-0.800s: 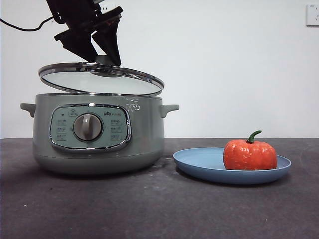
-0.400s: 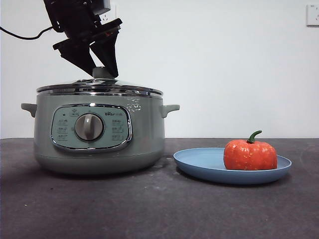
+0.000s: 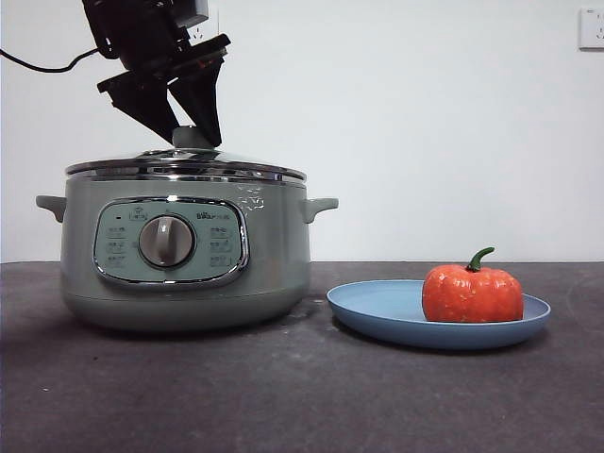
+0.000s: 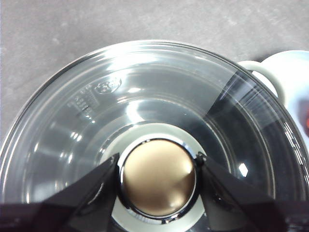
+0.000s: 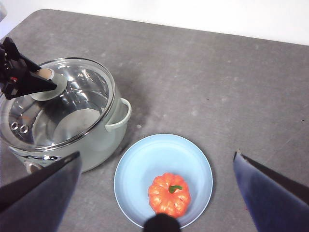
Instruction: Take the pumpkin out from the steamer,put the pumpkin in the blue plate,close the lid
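The pale green steamer point(image 3: 274, 255) stands on the left of the table with the glass lid point(image 3: 189, 162) lying flat on its rim. My left gripper point(image 3: 193, 132) comes down from above and is shut on the lid's knob point(image 4: 158, 178), one jaw on each side. The orange pumpkin point(image 3: 472, 294) sits upright in the blue plate point(image 3: 377, 316), right of the steamer. My right gripper point(image 5: 157, 154) is open and empty, high above the plate point(image 5: 145, 164) and the pumpkin point(image 5: 169, 194). The right wrist view also shows the steamer point(image 5: 104, 140) and the lid point(image 5: 82, 111).
The dark grey table point(image 3: 283, 396) runs to a white wall. A black cable point(image 3: 38, 64) hangs at the upper left and a wall socket point(image 3: 592, 28) sits at the upper right. The steamer's side handle point(image 3: 321, 205) points toward the plate.
One second ago the lid was held tilted above the steamer; it has come down and now rests flat on the rim. The left gripper has stayed on the knob. Pumpkin and plate are unmoved.
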{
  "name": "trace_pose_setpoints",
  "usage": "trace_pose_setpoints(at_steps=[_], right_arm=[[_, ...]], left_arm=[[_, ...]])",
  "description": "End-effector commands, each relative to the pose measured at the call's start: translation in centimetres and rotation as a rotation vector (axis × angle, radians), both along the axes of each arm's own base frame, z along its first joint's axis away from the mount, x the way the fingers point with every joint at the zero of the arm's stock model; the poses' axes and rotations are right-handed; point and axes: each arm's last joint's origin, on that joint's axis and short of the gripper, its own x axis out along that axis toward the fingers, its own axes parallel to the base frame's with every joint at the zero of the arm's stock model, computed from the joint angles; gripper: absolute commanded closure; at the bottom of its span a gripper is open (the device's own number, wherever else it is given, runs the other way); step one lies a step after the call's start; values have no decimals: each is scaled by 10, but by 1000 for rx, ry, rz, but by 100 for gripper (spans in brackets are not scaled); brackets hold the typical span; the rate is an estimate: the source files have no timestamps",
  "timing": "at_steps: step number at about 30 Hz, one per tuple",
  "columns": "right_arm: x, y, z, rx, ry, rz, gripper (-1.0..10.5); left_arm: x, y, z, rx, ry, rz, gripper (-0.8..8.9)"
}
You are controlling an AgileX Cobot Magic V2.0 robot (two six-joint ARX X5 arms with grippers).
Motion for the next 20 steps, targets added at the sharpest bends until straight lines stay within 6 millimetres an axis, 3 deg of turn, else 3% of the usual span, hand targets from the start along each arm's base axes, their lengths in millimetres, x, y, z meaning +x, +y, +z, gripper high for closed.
trace_pose_setpoints(at_steps=[1, 5, 13, 20], right_arm=[[1, 0, -2, 7, 10, -10, 414], [1, 0, -2, 7, 10, -10, 414], [1, 0, -2, 7, 10, -10, 414], [2, 0, -2, 10, 2, -10, 417]], left_arm=[[-1, 1, -6, 39, 41, 10, 485], [0, 1, -6, 53, 20, 26, 426], [0, 2, 3, 41, -34, 48, 426], [-28, 11, 47, -29, -160, 54, 441]])
